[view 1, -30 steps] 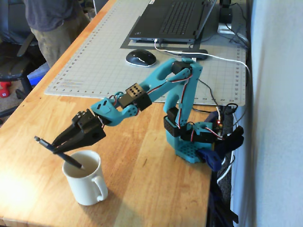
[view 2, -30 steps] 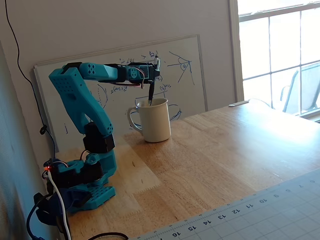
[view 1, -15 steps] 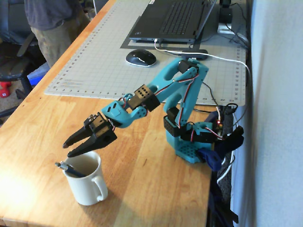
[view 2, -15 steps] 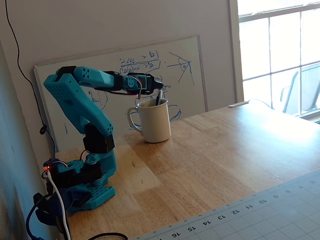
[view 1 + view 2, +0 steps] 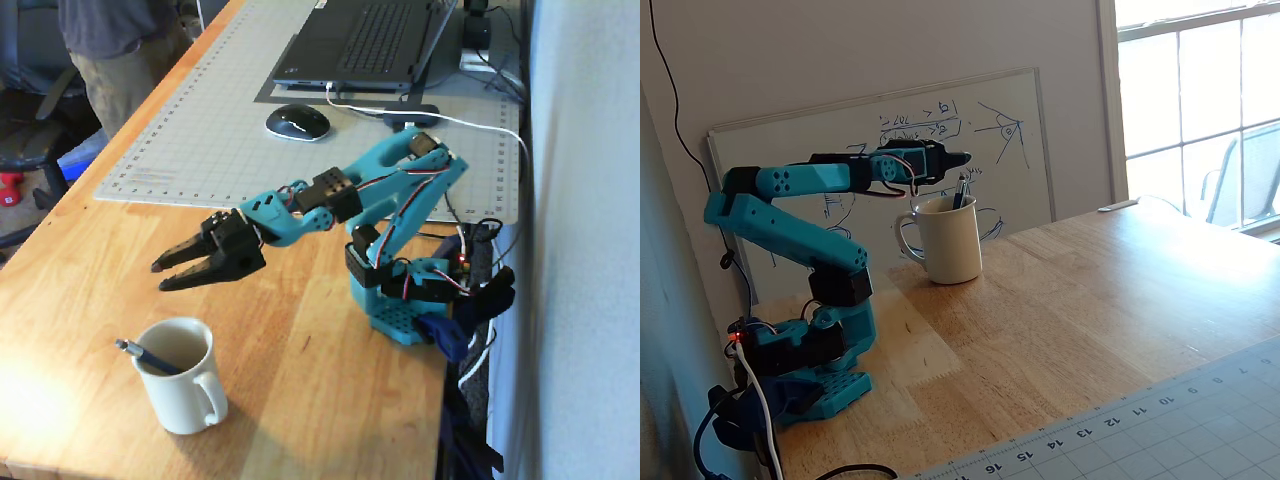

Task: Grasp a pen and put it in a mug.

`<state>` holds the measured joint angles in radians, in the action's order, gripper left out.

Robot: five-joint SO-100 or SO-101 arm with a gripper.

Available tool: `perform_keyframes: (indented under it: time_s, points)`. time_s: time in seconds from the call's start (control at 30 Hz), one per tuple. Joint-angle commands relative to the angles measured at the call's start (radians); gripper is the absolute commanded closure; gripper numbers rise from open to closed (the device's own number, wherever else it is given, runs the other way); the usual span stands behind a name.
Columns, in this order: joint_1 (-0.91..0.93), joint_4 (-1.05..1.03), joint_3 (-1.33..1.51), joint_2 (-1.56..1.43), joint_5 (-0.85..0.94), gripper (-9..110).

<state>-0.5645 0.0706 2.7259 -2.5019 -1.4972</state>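
The cream-white mug (image 5: pixel 183 389) stands upright on the wooden table near its front edge in a fixed view, handle toward the lower right. The dark pen (image 5: pixel 147 358) leans inside it, its silvery end sticking out over the left rim. In both fixed views the pen is in the mug; in the other fixed view the mug (image 5: pixel 947 243) stands before a whiteboard with the pen's top (image 5: pixel 959 191) poking above the rim. My gripper (image 5: pixel 161 276) hovers above and beyond the mug, its black jaws slightly apart and empty. It also shows in the other fixed view (image 5: pixel 958 159) above the mug.
The arm's blue base (image 5: pixel 400 300) is clamped at the table's right edge, with cables beside it. A grey cutting mat (image 5: pixel 200 130) carries a mouse (image 5: pixel 297 122) and a laptop (image 5: pixel 365 45). A person (image 5: pixel 120 50) stands at the far left. A whiteboard (image 5: pixel 880 150) leans on the wall.
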Motion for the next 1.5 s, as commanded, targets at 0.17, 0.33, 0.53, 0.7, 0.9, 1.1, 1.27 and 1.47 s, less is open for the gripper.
perform_keyframes:
  time_s: [0.17, 0.33, 0.53, 0.7, 0.9, 1.1, 1.27, 1.47]
  points:
    - [0.129, -0.626, -0.067, -0.235, 0.575, 98]
    - [0.239, -1.037, -0.060, -0.360, 1.101, 99]
    - [0.457, -1.322, -0.028, -0.483, 1.575, 99]
    - [0.566, -1.385, 0.106, -0.670, 1.647, 99]
    - [0.571, -1.353, 0.184, -0.807, 1.651, 99]
    - [0.578, -1.330, 0.225, -0.856, 1.652, 99]
    - [0.580, -1.264, 0.270, -0.850, 1.652, 99]
    - [0.580, -1.229, 0.370, -0.850, 1.647, 99]
